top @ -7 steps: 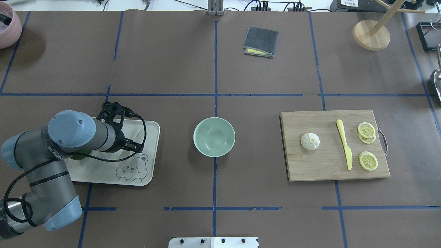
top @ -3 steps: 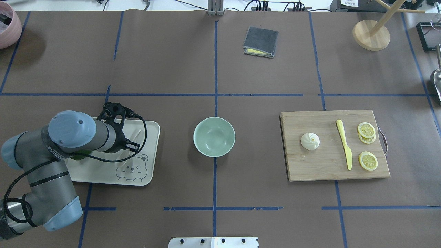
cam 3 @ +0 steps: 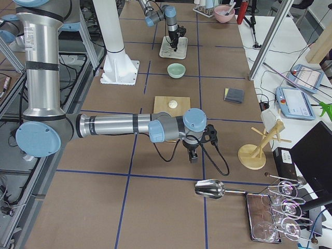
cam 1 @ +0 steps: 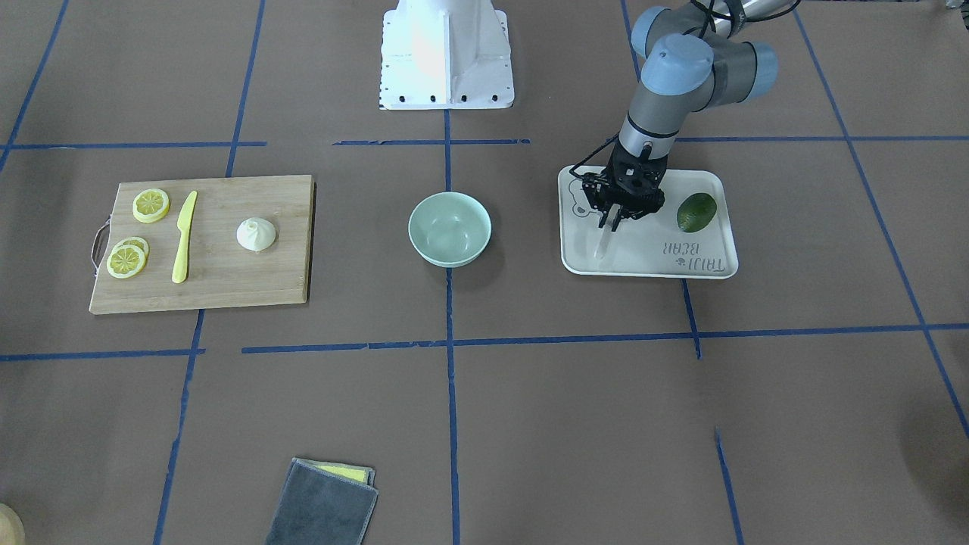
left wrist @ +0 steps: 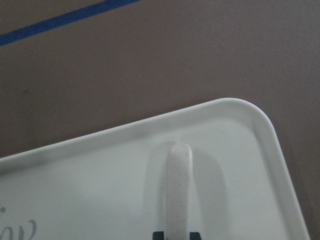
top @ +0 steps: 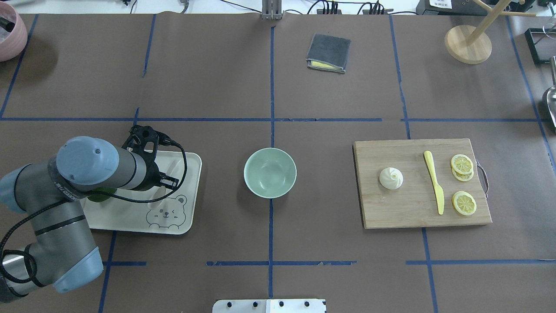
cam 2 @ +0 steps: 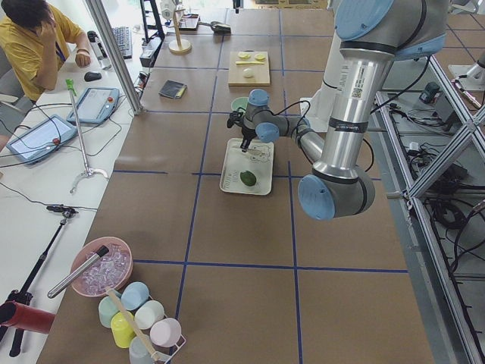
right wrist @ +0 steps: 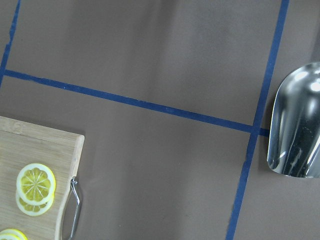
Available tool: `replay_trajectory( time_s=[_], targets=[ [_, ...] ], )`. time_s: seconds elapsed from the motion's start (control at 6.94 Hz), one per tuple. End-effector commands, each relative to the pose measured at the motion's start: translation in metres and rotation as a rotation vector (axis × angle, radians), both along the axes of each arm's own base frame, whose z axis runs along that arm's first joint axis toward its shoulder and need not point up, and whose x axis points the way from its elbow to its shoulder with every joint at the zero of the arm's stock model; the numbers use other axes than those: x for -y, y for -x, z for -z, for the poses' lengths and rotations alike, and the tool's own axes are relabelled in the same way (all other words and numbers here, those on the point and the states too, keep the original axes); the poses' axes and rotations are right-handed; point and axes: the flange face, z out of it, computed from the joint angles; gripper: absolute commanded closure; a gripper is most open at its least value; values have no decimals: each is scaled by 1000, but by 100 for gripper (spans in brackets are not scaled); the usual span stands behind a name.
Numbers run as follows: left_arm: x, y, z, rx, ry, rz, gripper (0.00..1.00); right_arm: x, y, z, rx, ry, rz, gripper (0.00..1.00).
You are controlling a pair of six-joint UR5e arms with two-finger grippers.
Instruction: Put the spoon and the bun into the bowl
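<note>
The off-white spoon (left wrist: pixel 179 185) lies handle-first between my left gripper's fingertips, just over the white bear-print tray (left wrist: pixel 100 165). In the front-facing view my left gripper (cam 1: pixel 612 222) points down over the tray (cam 1: pixel 643 261) and is shut on the spoon (cam 1: pixel 602 246). The mint-green bowl (top: pixel 269 172) stands empty at the table's middle. The cream bun (top: pixel 391 178) sits on the wooden cutting board (top: pixel 404 208) at the right. My right gripper (cam 3: pixel 193 155) shows only in the right side view, beyond the board; I cannot tell its state.
A dark green avocado (cam 1: pixel 696 212) lies on the tray. A yellow knife (top: pixel 434 182) and lemon slices (top: pixel 464 203) share the board. A grey cloth (top: pixel 329 53), a wooden stand (top: pixel 468 43) and a metal scoop (right wrist: pixel 295 125) sit farther off.
My left arm has shifted slightly to the left and its wrist has moved a little over the tray. The bowl, bun and board have not moved.
</note>
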Motion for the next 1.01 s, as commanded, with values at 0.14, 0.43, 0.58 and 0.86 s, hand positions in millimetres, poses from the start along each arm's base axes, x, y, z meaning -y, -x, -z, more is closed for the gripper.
replay_trajectory(
  time_s=[0.14, 0.43, 0.58, 0.86],
  targets=[
    [18, -48, 109, -208, 171, 165, 100, 0, 1, 1, 19, 3, 4, 0],
    [20, -99, 177, -275, 137, 224, 100, -1, 1, 1, 24, 5, 5, 0],
    [24, -114, 193, -284, 135, 221, 100, -1, 2, 1, 27, 5, 7, 0],
    [20, -125, 195, -279, 140, 228, 100, -1, 2, -1, 26, 8, 7, 0]
  ],
)
